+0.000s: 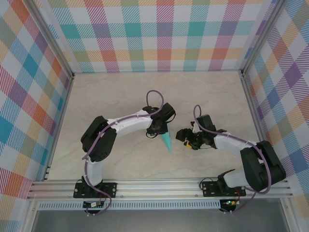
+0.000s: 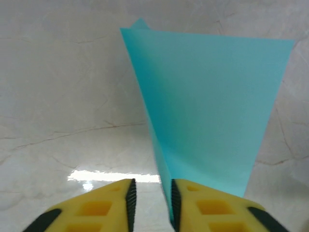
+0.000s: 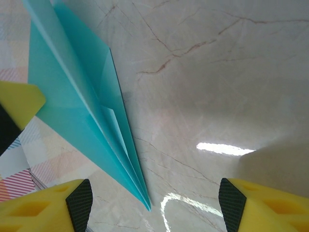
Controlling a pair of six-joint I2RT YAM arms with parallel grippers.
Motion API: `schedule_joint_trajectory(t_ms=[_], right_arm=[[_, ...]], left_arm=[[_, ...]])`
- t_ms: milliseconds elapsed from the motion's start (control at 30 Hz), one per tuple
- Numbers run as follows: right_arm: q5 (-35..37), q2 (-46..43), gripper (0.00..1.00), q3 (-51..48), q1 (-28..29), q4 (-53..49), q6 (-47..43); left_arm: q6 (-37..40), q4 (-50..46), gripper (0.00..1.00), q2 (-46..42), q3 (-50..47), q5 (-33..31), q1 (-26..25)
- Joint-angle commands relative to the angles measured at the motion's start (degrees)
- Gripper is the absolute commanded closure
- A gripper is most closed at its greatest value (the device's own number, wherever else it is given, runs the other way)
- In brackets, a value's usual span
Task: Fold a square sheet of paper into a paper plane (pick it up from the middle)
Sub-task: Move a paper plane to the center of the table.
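1. The paper plane (image 1: 167, 141) hangs between both grippers, its tip pointing toward the near edge.
2. The left gripper (image 2: 152, 198) has its jaws narrowed around the plane's edge; I cannot tell if it is clamped.
3. The right gripper (image 3: 154, 205) gapes empty just beside it.

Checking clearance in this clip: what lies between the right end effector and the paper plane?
Nothing: only bare tabletop separates the right end effector from the paper plane, as the top view shows.

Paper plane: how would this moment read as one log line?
paper plane: folded, edge between fingers of left gripper | left jaws: narrow, gap visible | right gripper: open, empty, beside plane
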Motion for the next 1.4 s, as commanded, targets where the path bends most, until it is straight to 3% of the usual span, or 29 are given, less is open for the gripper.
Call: schedule_joint_trajectory(t_ms=[0,333,900,1367], right_arm=[[-1.7,1.4,0.28,2.3,0.9,2.6,0.0],[-1.9,6.1,0.31,6.1,3.2,4.3,-0.4],[-8.3,16.9,0.35,12.5,4.4,8.2,-2.3],[-11.0,16.2,0.42,11.2,6.9,10.7,-4.3]], left_arm=[[-0.5,1.0,0.79,-3.9,-2.5,-1.6,-0.4],[-0.1,6.0,1.0,-7.2,-9.2,-0.1,0.9],[1.2,8.2,1.0,-7.8,-10.6,1.2,1.3],[1.1,8.7,1.0,-7.7,-10.9,1.8,1.8]])
